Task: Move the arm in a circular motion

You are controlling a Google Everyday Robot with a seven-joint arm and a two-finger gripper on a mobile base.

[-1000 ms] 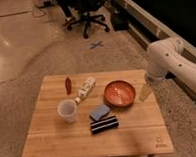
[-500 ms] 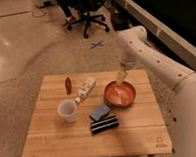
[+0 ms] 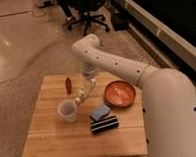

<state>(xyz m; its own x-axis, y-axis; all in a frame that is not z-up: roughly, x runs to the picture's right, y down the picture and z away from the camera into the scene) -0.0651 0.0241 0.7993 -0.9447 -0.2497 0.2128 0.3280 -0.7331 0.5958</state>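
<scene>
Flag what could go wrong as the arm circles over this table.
1. The gripper hangs well above the table, close to the white cup; a lower sweep that way could tip it.
2. The upright dark red item stands just beside the gripper in this view and could be knocked over by a lower sweep.
3. The arm runs near the red bowl in this view; a lower arc might clip it.

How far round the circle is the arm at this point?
Done: the arm has swung from the table's edge beside the bowl, across the bowl, toward the middle. In hand: the gripper hangs over the table's middle, near the cup. Left: the arc back to where it started; the loop is not closed yet.
</scene>
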